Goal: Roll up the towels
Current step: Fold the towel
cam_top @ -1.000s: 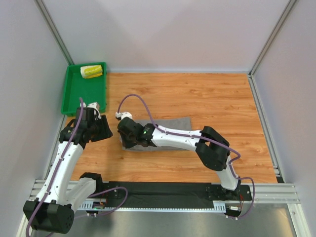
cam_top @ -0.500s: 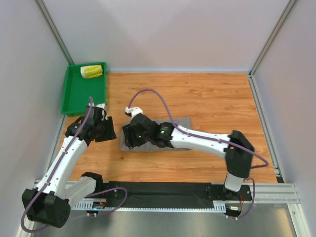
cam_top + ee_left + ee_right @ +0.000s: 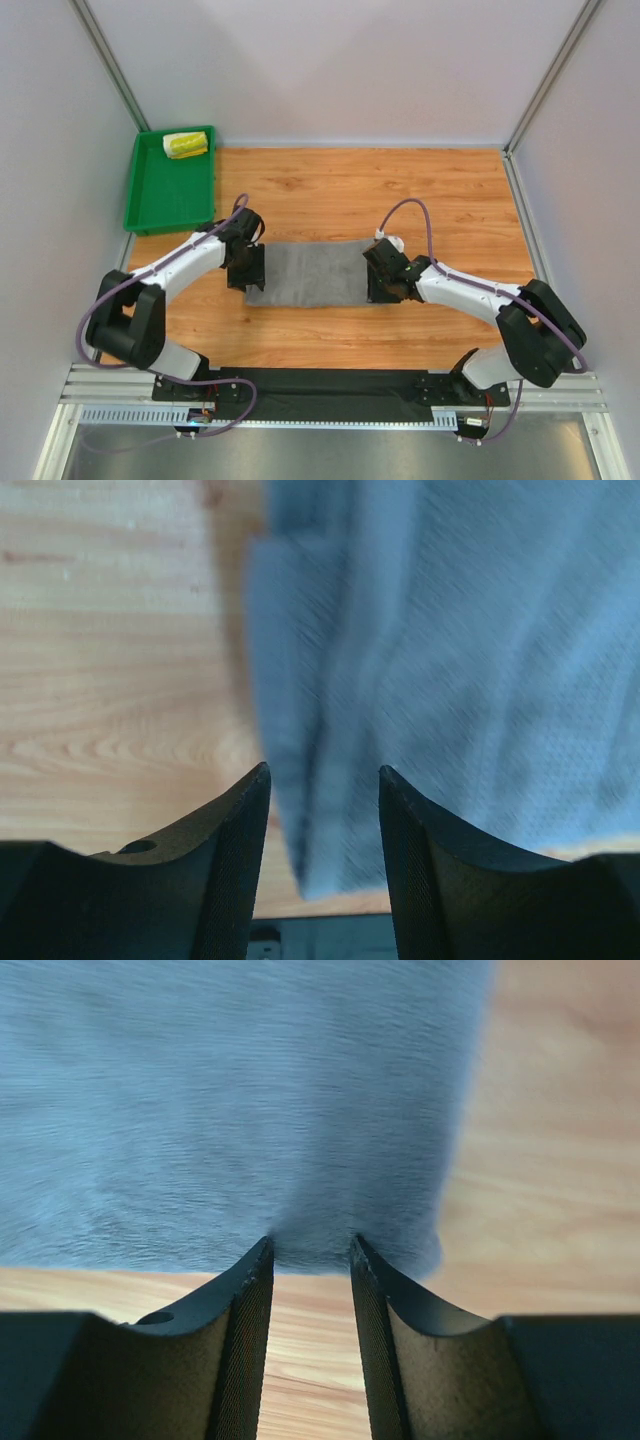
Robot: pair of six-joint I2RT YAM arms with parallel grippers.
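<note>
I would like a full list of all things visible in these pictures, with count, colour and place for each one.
table: one, wood-brown, filling the work area.
tray: one, green, far-left corner.
printed towel: one, white-yellow, rolled, at the tray's far end.
grey towel: one, grey, flat on the table's middle.
left end effector: one, black, open, at the grey towel's left end.
right end effector: one, black, open, at the grey towel's right end.

Top external looks down from high at the near side over the whole counter (image 3: 420, 190); both wrist cameras sit close, facing opposite ends of the grey towel (image 3: 305, 275), shared by all views.
</note>
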